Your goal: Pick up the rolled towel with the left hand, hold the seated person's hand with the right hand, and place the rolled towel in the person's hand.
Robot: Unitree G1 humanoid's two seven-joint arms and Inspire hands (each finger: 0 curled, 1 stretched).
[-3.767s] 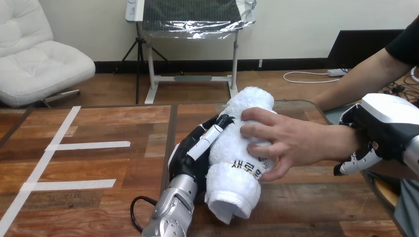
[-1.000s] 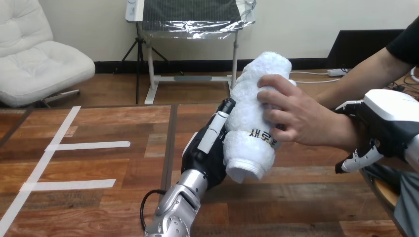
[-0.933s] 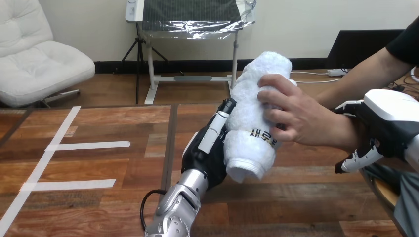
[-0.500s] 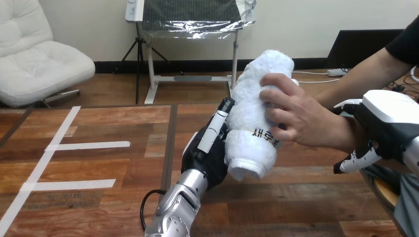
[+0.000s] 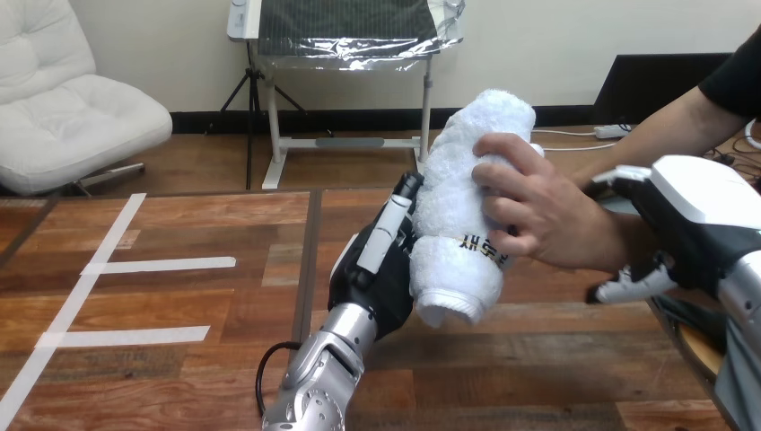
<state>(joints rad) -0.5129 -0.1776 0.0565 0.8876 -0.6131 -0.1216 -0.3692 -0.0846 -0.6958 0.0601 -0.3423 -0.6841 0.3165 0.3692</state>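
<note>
The rolled white towel (image 5: 467,202) stands nearly upright above the table, its lower end hanging free. The person's hand (image 5: 538,211) reaches in from the right and is wrapped round the towel's right side. My left hand (image 5: 375,274) rests against the towel's left side, one finger (image 5: 386,229) lying straight up along it; the other fingers of that hand are hidden behind the towel. My right hand (image 5: 691,224) is at the person's wrist (image 5: 628,242), with its fingers (image 5: 619,173) over the wrist and thumb beneath it.
The wooden table (image 5: 179,359) carries white tape lines (image 5: 135,265) on its left half. The person's forearm (image 5: 673,135) crosses the upper right.
Since 3.8 s ago the towel has risen and turned more upright, and my left finger has straightened along it. In the last half second my right hand slid a little left along the wrist.
</note>
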